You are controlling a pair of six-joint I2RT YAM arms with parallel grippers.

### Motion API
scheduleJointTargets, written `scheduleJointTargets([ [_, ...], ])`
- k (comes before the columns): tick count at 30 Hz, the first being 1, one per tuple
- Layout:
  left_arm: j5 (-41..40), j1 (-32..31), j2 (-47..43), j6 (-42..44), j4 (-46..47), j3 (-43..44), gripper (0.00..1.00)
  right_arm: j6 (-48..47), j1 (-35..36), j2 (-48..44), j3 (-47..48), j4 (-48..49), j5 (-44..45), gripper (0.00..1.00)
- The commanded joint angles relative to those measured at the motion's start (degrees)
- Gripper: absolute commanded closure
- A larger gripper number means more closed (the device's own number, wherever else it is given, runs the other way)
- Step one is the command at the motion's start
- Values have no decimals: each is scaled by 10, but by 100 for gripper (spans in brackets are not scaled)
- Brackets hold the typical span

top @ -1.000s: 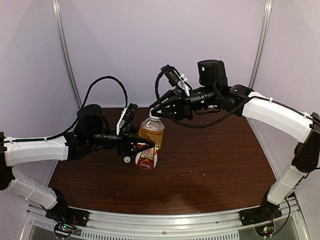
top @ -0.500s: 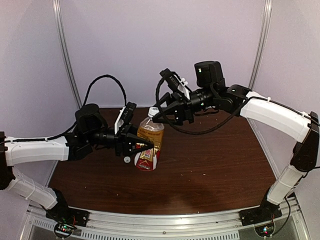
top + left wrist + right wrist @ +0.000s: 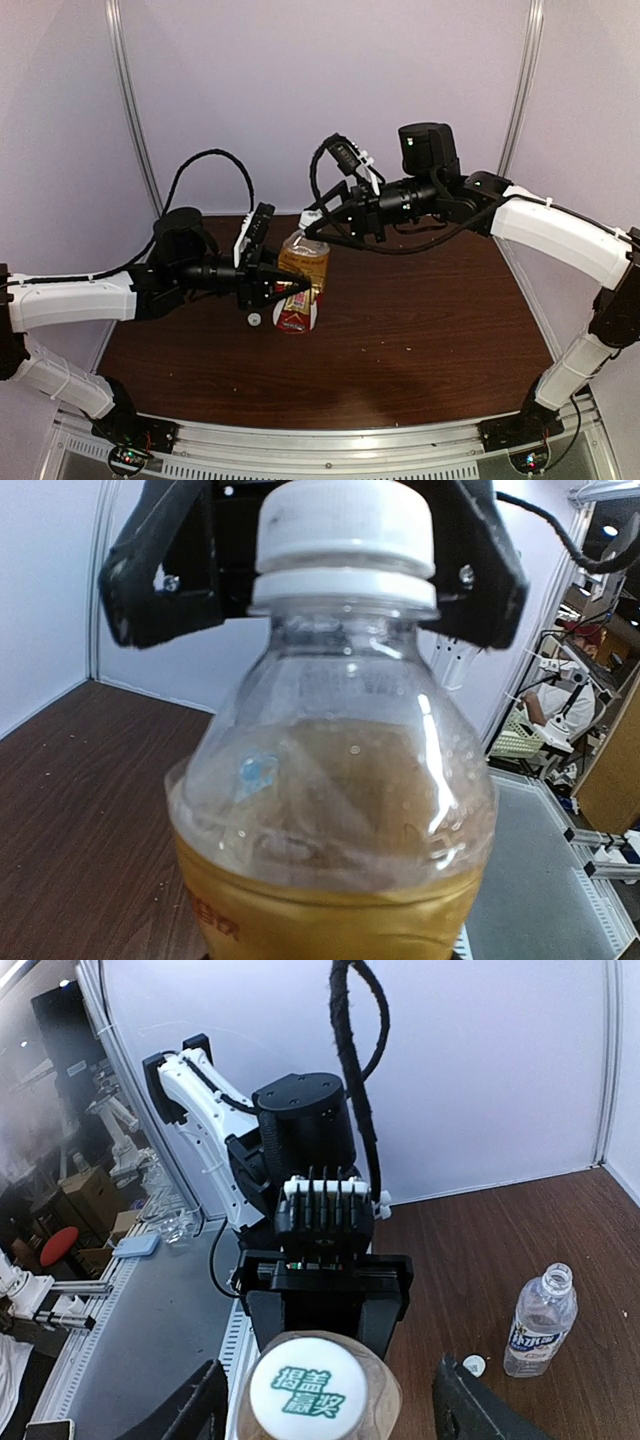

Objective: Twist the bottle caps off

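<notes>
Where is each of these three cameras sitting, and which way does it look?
Top external: high behind the arms, looking down on the brown table; both arms show, meeting at the amber bottle.
Left wrist: low beside that bottle, looking sideways at its neck and white cap; the black fingers flanking the cap belong to the right gripper.
Right wrist: above the cap, looking down; its own fingers frame it, the left arm beyond.
Both wrist views share the cap.

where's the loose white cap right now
The loose cap lies on the table just left of the amber bottle in the top view, near the left gripper; the right wrist view shows it beside the open water bottle.
</notes>
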Motion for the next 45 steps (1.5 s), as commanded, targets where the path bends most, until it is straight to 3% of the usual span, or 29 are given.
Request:
scheduleJointTargets([
  [1,-65,-3,-11,32,-25,25,64,90,1,-37,-3,29,103,29],
  [8,-107,-3,-7,35,-39,30,64,180,16,-37,10,17,244,27],
  [14,-129,-3,-8,37,-50,34,64,197,26,-21,18,2,271,27],
  [36,-152,-3,-14,44,-59,28,64,205,37,0,14,18,233,71],
  [45,-122,-3,-18,43,-47,25,64,106,27,-17,-4,27,185,77],
])
